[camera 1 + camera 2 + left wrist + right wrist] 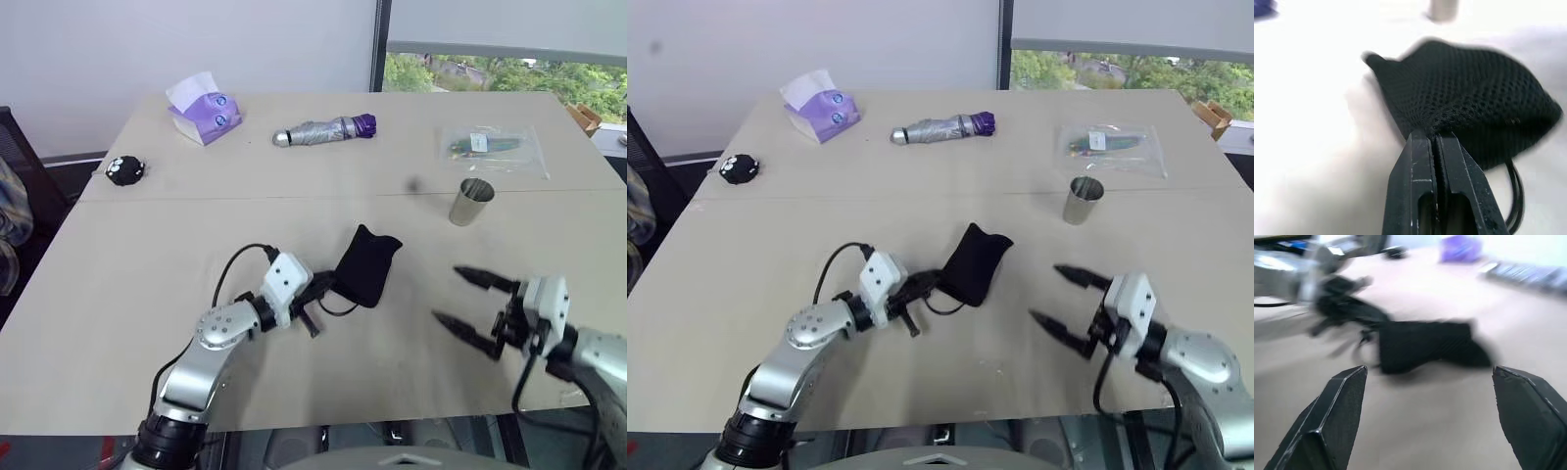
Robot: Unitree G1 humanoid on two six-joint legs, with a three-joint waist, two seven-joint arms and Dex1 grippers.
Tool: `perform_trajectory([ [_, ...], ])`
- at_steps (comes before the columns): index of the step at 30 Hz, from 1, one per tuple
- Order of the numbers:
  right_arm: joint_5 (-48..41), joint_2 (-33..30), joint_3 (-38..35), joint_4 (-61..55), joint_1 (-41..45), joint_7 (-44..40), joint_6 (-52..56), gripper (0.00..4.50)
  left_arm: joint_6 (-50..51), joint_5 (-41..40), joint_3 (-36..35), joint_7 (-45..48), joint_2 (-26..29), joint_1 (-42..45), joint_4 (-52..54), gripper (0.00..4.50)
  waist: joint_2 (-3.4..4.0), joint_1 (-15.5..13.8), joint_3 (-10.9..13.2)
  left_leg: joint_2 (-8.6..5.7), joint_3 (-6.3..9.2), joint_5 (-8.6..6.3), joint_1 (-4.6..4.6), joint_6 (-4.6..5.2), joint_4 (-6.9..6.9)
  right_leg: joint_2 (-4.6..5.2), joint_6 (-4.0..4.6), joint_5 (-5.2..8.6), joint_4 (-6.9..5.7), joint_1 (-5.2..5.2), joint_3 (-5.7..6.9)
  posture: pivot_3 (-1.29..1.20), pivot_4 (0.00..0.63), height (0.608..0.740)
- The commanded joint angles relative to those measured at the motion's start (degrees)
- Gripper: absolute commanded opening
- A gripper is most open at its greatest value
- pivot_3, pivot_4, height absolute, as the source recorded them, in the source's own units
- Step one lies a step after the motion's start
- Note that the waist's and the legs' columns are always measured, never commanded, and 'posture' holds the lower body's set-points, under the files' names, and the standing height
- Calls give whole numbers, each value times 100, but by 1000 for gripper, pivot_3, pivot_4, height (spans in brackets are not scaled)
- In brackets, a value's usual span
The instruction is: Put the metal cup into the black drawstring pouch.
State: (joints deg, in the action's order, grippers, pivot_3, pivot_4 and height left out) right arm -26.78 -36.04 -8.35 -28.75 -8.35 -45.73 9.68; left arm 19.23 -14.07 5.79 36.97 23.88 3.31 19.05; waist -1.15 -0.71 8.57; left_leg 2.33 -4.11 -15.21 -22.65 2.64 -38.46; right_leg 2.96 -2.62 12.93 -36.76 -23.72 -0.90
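A: Start nearest the robot. What are the 2 hands doing?

B: The left hand (315, 294) has its fingers pressed together on the near edge of the black drawstring pouch (366, 264), pinching the mesh fabric; the left wrist view shows the 2 fingers shut tight on it. The right hand (468, 304) is spread wide and holds nothing, poised over the desk (118, 284) a little to the right of the pouch.

A: Is the pouch lifted?

B: I cannot tell for sure. Its far end looks raised and bunched, with the cords trailing by the left hand, but the mouth does not look opened.

A: And the metal cup?

B: The metal cup (471, 202) stands upright on the desk beyond the right hand, apart from the pouch and untouched.

A: Anything further back?

B: A folded umbrella (323, 130), a tissue pack (204, 113), a clear plastic bag (490, 147) and a small black round object (125, 170), all well clear.

A: So how far along?

B: Early, I would judge. 1 step looks done: the pouch is gripped. Opening it, picking up the cup and putting it inside are all left.
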Motion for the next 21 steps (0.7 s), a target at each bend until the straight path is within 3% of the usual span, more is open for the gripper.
perform_trajectory([
  [1, 701, -263, 44, -29, 816, 675, 495, 4178, 385, -410, -337, -284, -185, 291, 339, 27, 0, -2, 0, -3, 1, 0, 0, 0, 0, -3, 0, 0, -1, 0, 0, 0, 150, 740],
  [6, 1666, -499, 442, 653, 1996, 1046, 688, 4178, 891, -825, -697, -750, -478, 670, 509, 27, -2, -6, 1, -12, 8, 0, -11, -1, 2, -13, 0, 1, 4, -1, 2, 0, 150, 740],
  [10, 2561, -847, 1071, 1942, 2894, 878, 516, 4178, 1286, -1113, -911, -1192, -771, 919, 611, 27, -5, -2, 3, -17, 6, 0, -16, 0, 2, -12, 0, 0, 12, 1, 2, 0, 150, 740],
  [17, 3742, -1239, 2050, 3553, 3854, 379, -531, 4178, 1546, -1094, -944, -1690, -940, 1155, 596, 27, -7, 3, 5, -17, 2, 1, -15, -1, 4, -16, -23, -13, 14, 0, 2, 0, 150, 740],
  [19, 3895, -1272, 2119, 3684, 3939, 338, -645, 2923, 1561, -1082, -928, -1752, -955, 1205, 578, 0, -7, 6, 6, -15, 4, 1, -15, -1, 5, -17, -24, -13, 14, 0, 1, 0, 150, 740],
  [21, 4021, -1369, 2117, 3675, 3901, 247, -724, 2687, 1572, -1057, -905, -1821, -971, 1217, 576, 0, -7, 6, 6, -14, 4, 1, -15, -2, 5, -16, -24, -14, 15, 0, -1, 0, 150, 740],
])
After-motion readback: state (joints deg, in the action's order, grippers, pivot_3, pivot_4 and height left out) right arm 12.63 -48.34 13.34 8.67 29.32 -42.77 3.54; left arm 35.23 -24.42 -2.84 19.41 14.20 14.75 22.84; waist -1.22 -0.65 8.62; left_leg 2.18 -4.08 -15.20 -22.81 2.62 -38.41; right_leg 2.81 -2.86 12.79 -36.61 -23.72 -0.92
